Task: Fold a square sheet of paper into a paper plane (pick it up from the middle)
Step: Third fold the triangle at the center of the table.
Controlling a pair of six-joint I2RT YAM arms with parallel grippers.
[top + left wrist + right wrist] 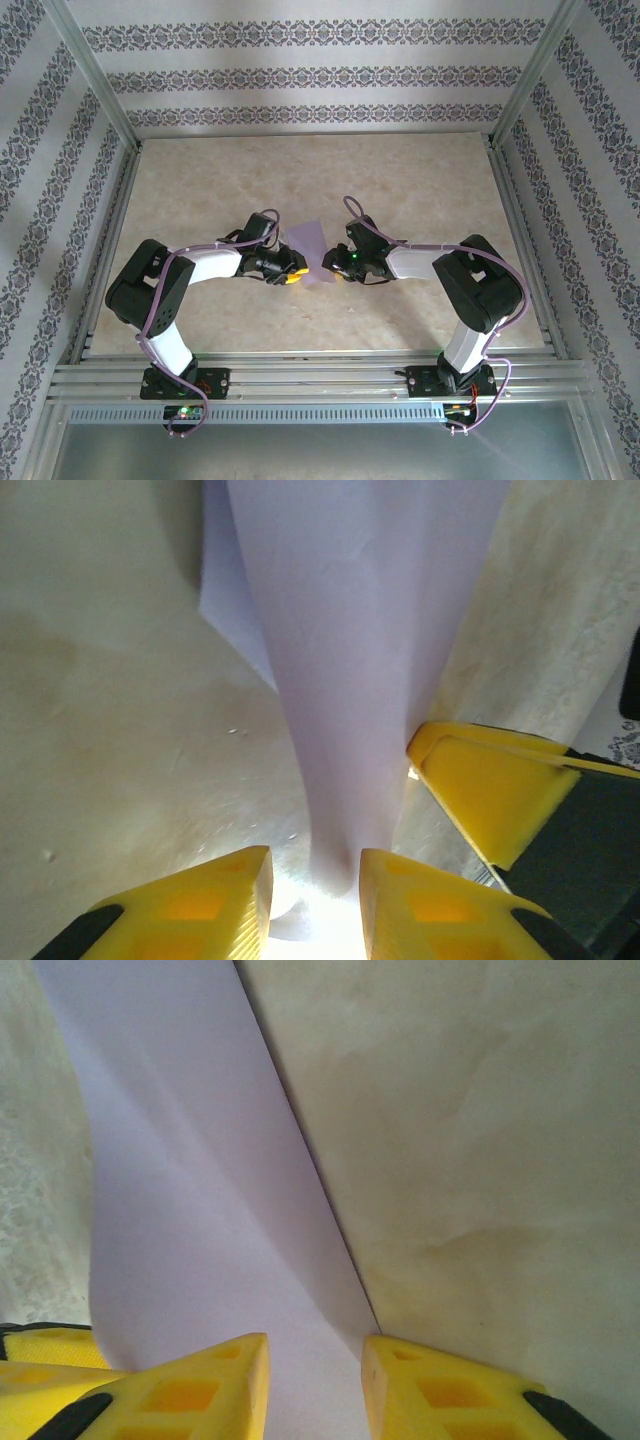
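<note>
Sheet: the square sheet of paper [311, 249], pale lavender and matte, is the reference for every place below. The middle of the table [200, 190] lies under it. From above it reads as a narrow slanted strip rather than a flat square.
Sheet shape: bent, not lying flat. A straight crease line runs along it in the right wrist view. In the left wrist view it narrows into a raised fold that runs down toward the yellow jaws.
Left gripper: the left gripper [291, 272] is at the sheet's left near corner, touching it.
Left jaws: part-way apart, one on each side of the sheet's raised fold, which fills only the right part of the gap between them. They do not press it firmly.
Right gripper: the right gripper [338, 266] is at the sheet's right near side, facing the other gripper across the sheet.
Right jaws: part-way apart with the sheet passing between them, its straight edge meeting the inner corner of one jaw. Clamped or merely straddling, I cannot tell.
Neighbour: each wrist camera catches a yellow jaw of the other gripper just beside the sheet.
Table: pale marbled surface, visible on both sides of the sheet.
Walls: striped patterned walls [300, 75] stand well beyond the sheet's far end.
</note>
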